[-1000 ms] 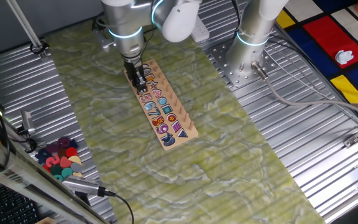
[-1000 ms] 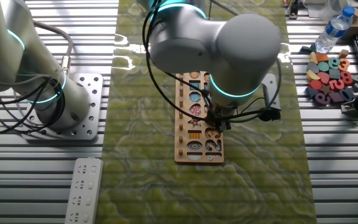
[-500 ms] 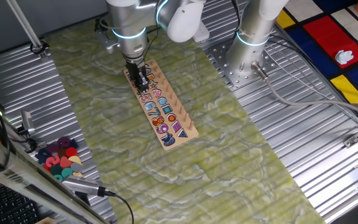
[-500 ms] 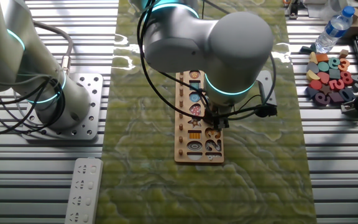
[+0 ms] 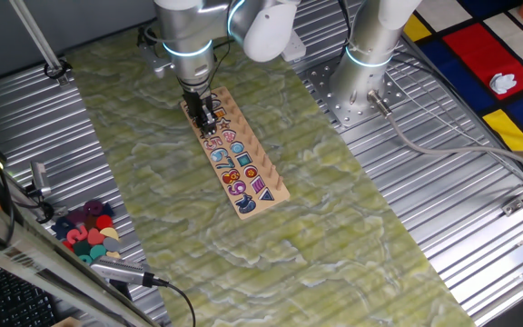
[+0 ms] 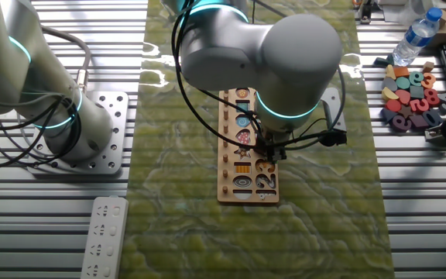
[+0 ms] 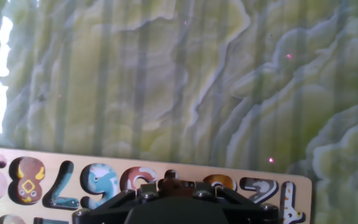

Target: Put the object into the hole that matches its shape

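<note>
In the hand view the gripper point(image 7: 169, 186) sat low over the wooden puzzle board point(image 7: 294, 199), its dark housing filling the bottom edge. A small red-brown object point(image 7: 166, 183) showed right at the fingertips, over the board's row of number pieces between the pink piece and the orange one. The jaws seemed closed around it, though the housing hid most of the fingers.

From one fixed view, the gripper point(image 5: 205, 113) hung over the board point(image 5: 277, 193) near its far end, the object too small to make out. Left of the board, off the green mat point(image 5: 334, 236), lay a heap of loose pieces point(image 5: 84, 232). In the other fixed view a water bottle point(image 6: 413, 37) stood past that heap.
</note>
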### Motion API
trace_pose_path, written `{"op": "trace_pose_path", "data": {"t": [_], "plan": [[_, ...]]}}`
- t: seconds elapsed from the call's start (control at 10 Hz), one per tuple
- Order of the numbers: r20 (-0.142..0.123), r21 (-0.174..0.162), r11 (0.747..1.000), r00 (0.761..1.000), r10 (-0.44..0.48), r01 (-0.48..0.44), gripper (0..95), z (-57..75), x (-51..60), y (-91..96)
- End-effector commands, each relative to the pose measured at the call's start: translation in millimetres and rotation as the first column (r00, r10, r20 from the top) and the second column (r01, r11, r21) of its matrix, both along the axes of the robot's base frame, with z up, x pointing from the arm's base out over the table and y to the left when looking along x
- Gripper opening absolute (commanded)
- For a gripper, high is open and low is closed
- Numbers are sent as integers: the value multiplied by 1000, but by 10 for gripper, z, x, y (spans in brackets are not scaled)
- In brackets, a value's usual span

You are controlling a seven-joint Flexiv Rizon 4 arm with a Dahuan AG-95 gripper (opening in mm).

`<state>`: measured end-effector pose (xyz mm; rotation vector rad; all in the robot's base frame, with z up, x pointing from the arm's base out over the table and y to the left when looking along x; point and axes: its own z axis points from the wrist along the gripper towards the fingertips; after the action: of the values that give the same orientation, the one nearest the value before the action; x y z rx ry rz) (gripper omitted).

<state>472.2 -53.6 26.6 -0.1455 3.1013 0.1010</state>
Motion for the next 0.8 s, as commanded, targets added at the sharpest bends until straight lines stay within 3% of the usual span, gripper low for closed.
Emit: {"op": "trace_pose_path", "data": {"t": [0.1,0.8], "plan": [[-1,-1,1000,1000,-2,2,0,5,24,-11],[6,8,1000,1000,-18,18,0,-13,22,-7]]}}
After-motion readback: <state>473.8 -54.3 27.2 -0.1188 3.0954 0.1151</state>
